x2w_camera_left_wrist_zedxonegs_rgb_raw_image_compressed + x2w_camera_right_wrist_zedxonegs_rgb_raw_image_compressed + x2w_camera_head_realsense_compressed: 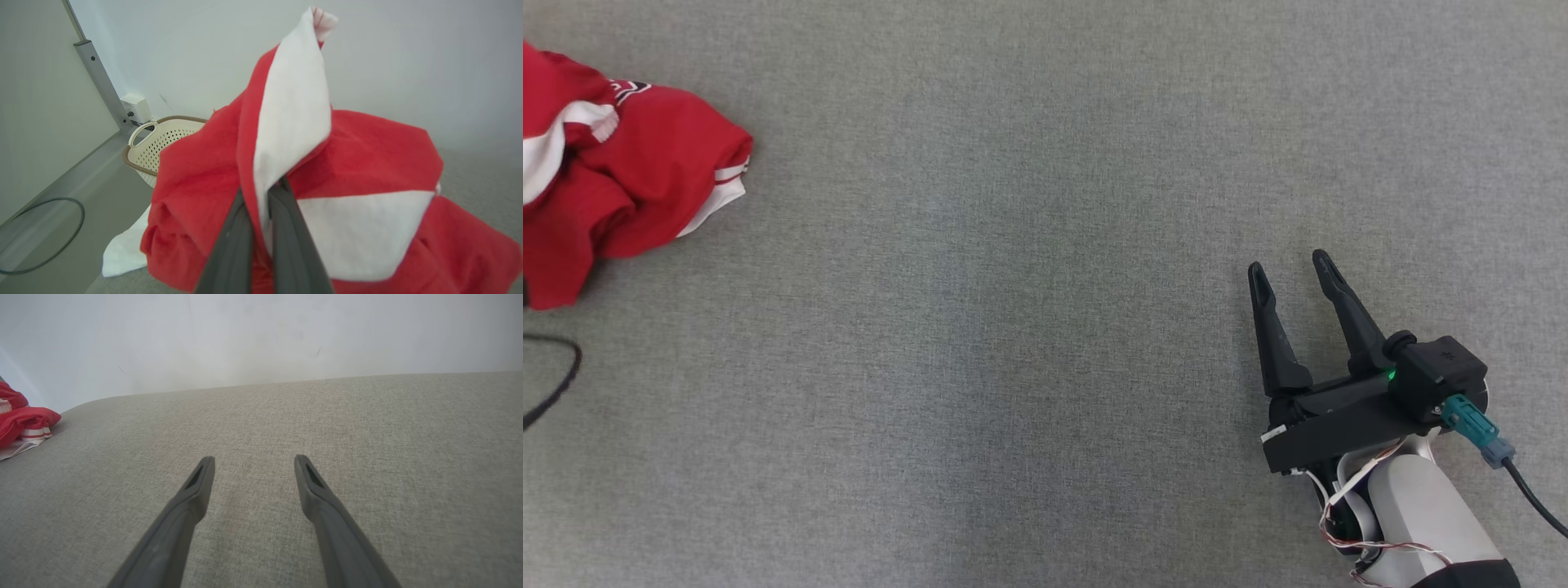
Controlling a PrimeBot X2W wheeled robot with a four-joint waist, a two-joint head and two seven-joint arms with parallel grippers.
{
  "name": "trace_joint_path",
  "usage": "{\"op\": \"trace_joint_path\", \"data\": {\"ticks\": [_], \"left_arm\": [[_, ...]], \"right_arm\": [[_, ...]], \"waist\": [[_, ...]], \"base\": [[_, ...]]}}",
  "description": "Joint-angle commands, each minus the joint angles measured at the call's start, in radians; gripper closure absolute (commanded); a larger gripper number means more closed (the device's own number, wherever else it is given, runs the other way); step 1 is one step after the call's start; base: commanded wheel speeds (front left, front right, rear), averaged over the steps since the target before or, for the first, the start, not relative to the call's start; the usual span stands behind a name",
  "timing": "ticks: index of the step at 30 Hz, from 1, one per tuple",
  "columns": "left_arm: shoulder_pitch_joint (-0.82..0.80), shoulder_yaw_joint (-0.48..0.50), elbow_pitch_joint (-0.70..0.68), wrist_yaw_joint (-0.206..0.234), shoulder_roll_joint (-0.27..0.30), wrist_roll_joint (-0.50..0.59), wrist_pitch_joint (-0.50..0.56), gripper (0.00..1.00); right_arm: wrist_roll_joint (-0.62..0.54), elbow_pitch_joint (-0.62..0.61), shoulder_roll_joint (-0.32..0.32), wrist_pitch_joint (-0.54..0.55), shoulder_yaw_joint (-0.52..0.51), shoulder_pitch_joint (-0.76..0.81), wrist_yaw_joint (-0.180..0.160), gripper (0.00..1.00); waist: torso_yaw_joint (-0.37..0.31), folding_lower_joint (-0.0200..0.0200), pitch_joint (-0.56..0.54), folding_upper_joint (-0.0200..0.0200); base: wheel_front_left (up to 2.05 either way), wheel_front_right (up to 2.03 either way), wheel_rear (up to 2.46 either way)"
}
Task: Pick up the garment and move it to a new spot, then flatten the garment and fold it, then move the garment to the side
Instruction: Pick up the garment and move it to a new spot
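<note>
The garment (621, 188) is a crumpled red piece with white panels, bunched at the far left of the grey surface. Close up in the left wrist view, the garment (367, 163) stands in a heap, and my left gripper (261, 190) is shut on a fold of its red and white cloth. Far to the right, my right gripper (1290, 265) hovers open over bare grey fabric, with nothing between its fingers (202, 477). A corner of the garment (24, 420) lies at the left edge of the right wrist view.
A cream perforated laundry basket (159, 145) stands on the floor beyond the garment, near a metal post (102, 81) and a wall. A dark cable loop (61, 237) lies on the floor. The grey cloth-covered surface (1013, 327) stretches wide between the garment and my right gripper.
</note>
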Motion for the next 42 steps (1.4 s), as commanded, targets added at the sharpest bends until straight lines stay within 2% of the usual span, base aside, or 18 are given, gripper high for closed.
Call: {"op": "trace_joint_path", "data": {"ticks": [1, 9, 18, 27, 32, 42], "left_arm": [[-0.010, 0.003, -0.032, -0.004, -0.004, -0.012, -0.001, 1.00], [0.029, -0.030, -0.248, -0.008, -0.054, -0.051, -0.001, 1.00], [0.059, -0.102, -0.388, -0.009, -0.135, -0.188, -0.001, 1.00], [0.107, -0.230, -0.418, -0.009, -0.191, -0.260, -0.001, 1.00], [0.144, -0.311, -0.449, -0.009, -0.252, -0.302, -0.001, 1.00], [0.223, -0.579, -0.415, -0.009, -0.320, -0.346, -0.001, 1.00]], "right_arm": [[0.008, 0.003, 0.004, -0.001, 0.000, 0.002, 0.001, 0.00], [0.016, 0.016, 0.030, 0.000, 0.008, 0.024, 0.001, 0.00], [0.035, 0.032, 0.053, 0.000, 0.009, 0.040, 0.001, 0.00], [0.041, 0.038, 0.064, -0.001, 0.006, 0.065, 0.001, 0.00], [0.040, 0.042, 0.068, -0.001, 0.001, 0.081, 0.001, 0.00], [0.043, 0.049, 0.072, 0.000, 0.011, 0.107, 0.001, 0.00]], "waist": [[0.004, 0.0000, -0.009, -0.0001], [0.003, 0.0000, -0.072, -0.0001], [-0.025, 0.0000, -0.130, -0.0001], [-0.076, 0.0000, -0.176, -0.0001], [-0.115, 0.0000, -0.211, -0.0001], [-0.202, 0.0000, -0.256, -0.0001]], "base": [[0.00, 0.00, 0.00], [0.00, 0.00, 0.00], [0.00, 0.00, 0.00], [0.00, 0.00, 0.00], [0.00, 0.00, 0.00], [0.00, 0.00, 0.00]]}}
